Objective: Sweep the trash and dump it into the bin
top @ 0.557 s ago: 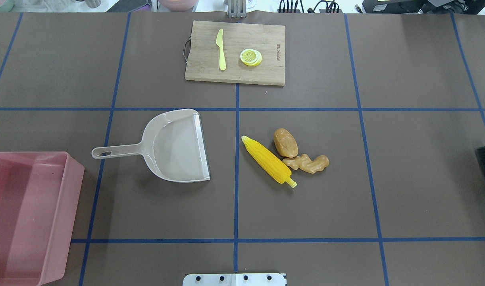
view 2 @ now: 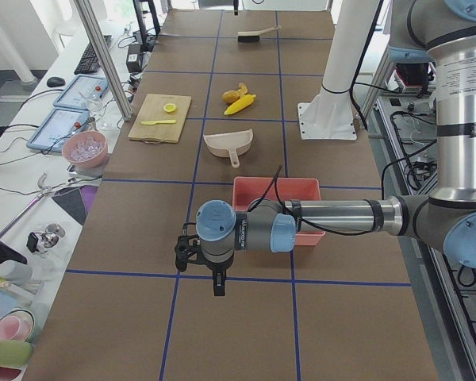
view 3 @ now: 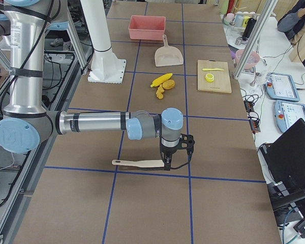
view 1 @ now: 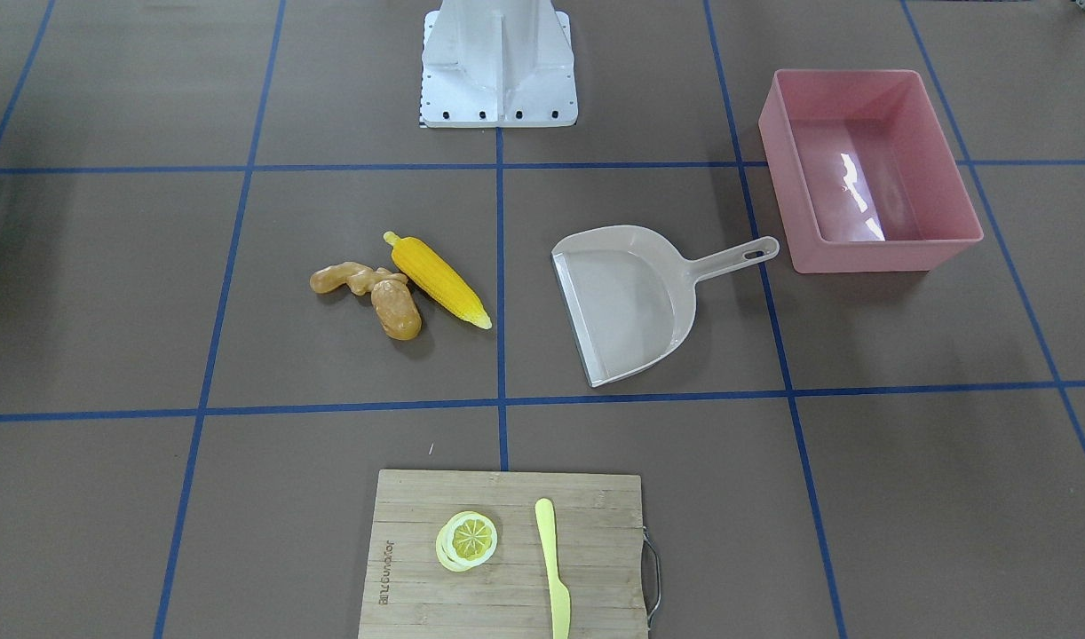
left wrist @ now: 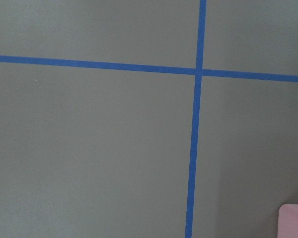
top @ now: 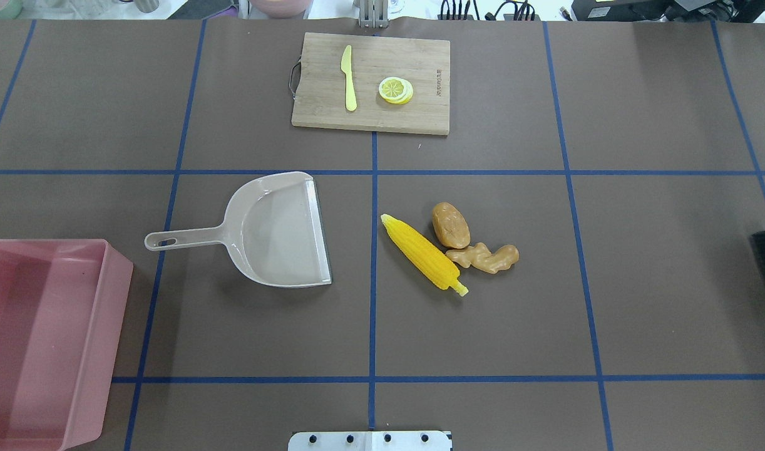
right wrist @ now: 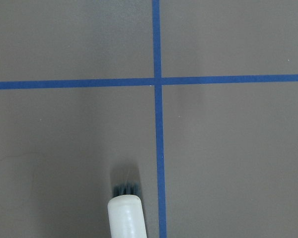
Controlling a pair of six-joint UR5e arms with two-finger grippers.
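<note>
The trash lies together right of centre in the overhead view: a yellow corn cob (top: 423, 254), a brown potato (top: 451, 225) and a tan ginger root (top: 484, 257). The pink bin (top: 110, 326) stands at the near left corner. Left of the trash rests a beige dustpan (top: 276, 232), its mouth facing the corn. A brush (view 3: 137, 163) lies on the table's right end. My right gripper (view 3: 174, 158) hangs over the brush's head end; I cannot tell its state. My left gripper (view 2: 216, 282) hovers beyond the bin; I cannot tell its state either.
A wooden cutting board (top: 371, 81) at the far middle carries a yellow knife (top: 349, 78) and a lemon slice (top: 395, 89). The robot's white base (view 1: 498, 67) stands at the near middle. Blue tape lines grid the brown table.
</note>
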